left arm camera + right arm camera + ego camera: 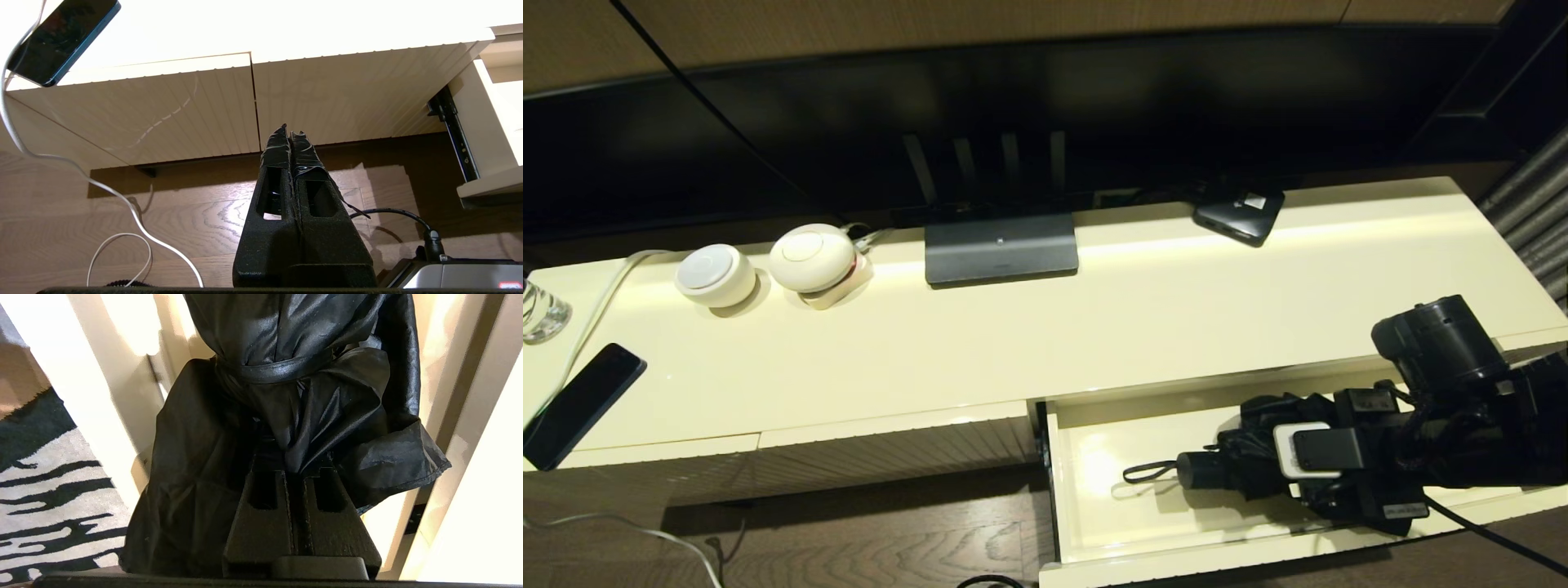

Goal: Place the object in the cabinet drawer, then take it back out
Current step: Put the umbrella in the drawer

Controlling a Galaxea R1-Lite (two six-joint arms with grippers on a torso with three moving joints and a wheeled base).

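The black folding umbrella (1241, 457) is inside the pulled-out cabinet drawer (1094, 498), at its right half. Its short handle (1199, 471) and strap loop (1147, 472) point toward the drawer's left end. My right gripper (1290, 482) reaches in from the right and is shut on the umbrella's glossy fabric folds (310, 416); the cloth bunches between the fingertips of that gripper (295, 465). I cannot tell whether the umbrella rests on the drawer floor. My left gripper (289, 132) is shut and empty, low in front of the closed ribbed panels (163, 110).
On the cabinet top are a phone (580, 404), two white round devices (716, 275), a black router, a black box with a white label (1241, 214) and a glass (539, 310). A white cable (122, 204) trails on the floor.
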